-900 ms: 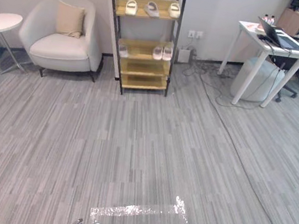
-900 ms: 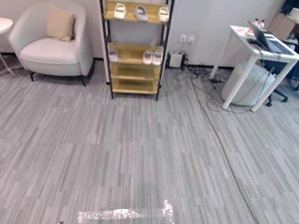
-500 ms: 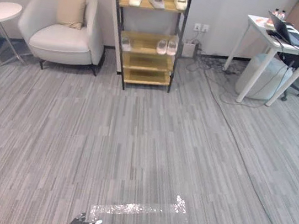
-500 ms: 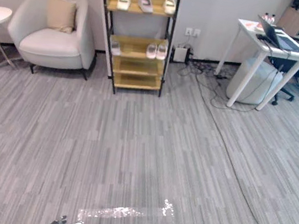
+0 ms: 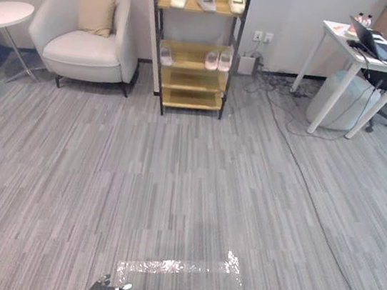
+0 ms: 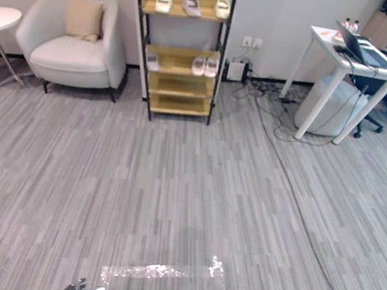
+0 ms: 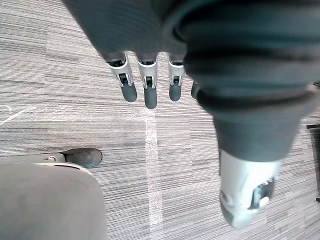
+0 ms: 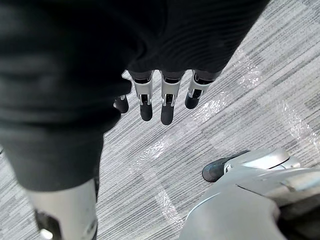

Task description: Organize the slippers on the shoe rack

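Currently, rack (image 5: 192,80) stands against far wall (image 5: 285,6), straight ahead, slightly L of centre, well apart from robot. On it: top trio (image 5: 206,0) spread along top shelf, middle one skewed; lone slipper (image 5: 166,55) at L end of 2nd shelf; pair (image 5: 212,60) side by side at R end of same shelf. Lower shelves bare. Long axes look front-to-back on the shelves; toe direction too small to tell.

L hand (image 7: 145,87) hangs over floor (image 7: 75,75), fingers straight, released, nothing held. R hand (image 8: 166,102) likewise: fingers relaxed, empty.

Judgement: neither hand within reach of rack, and neither clearly nearer, though rack sits marginally toward L arm. Walk-up reqd before any grasp. Sorting not begun. Lone slipper looks likeliest to need a mate from top trio.
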